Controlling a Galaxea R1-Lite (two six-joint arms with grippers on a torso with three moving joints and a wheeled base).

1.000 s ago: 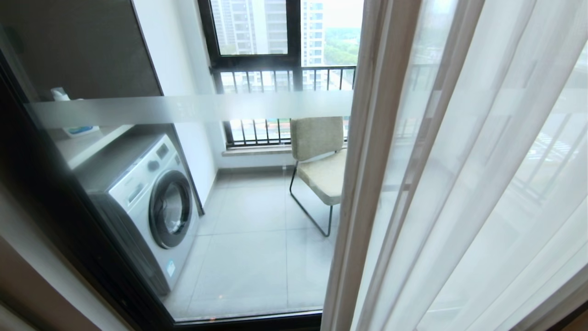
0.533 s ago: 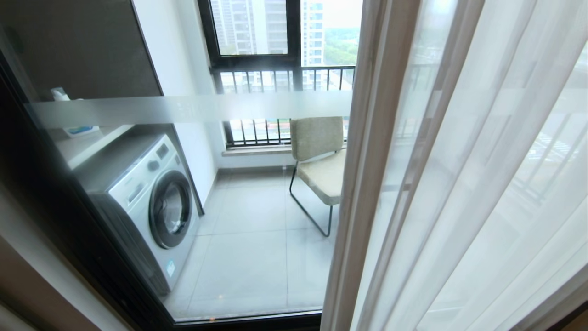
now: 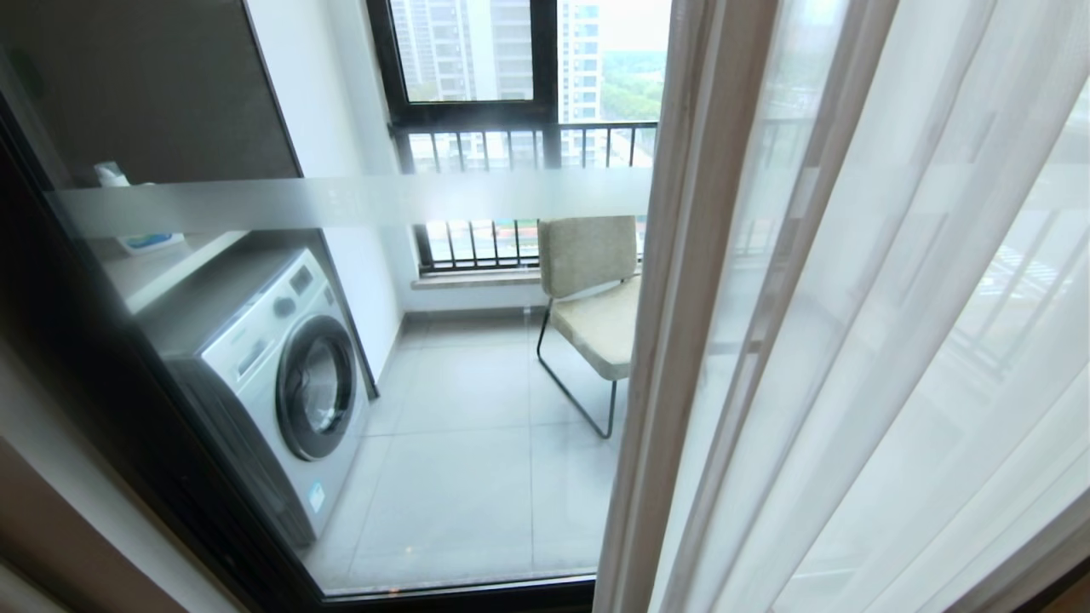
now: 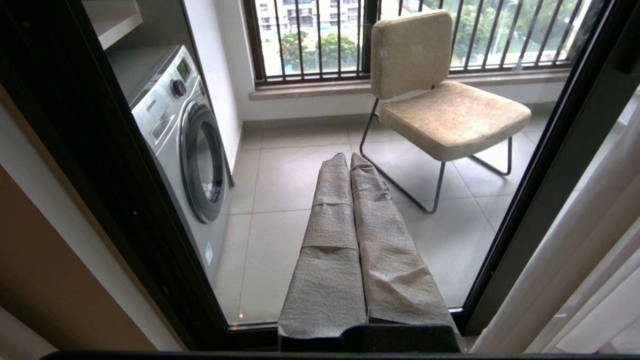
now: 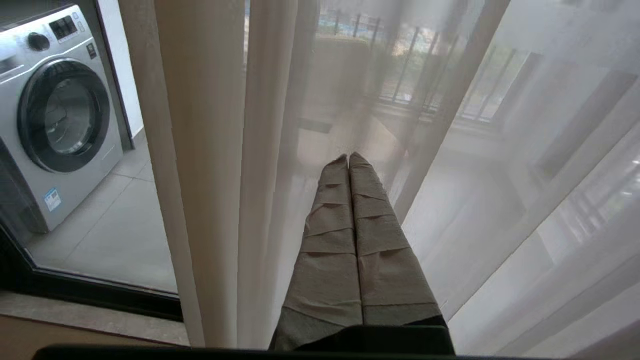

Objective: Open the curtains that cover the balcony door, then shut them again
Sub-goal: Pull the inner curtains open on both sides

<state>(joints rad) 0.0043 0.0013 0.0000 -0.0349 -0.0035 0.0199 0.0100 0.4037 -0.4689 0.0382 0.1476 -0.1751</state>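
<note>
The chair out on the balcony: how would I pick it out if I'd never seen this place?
Look through the black-framed glass balcony door to the tiled balcony. A washing machine stands on the left; the chair stands under the barred window, beside the curtains. It is the only seat there, with beige padding and thin black metal legs.

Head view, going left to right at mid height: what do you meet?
Dark door frame → washing machine → beige chair → edge of the curtains → sheer curtain folds.
</note>
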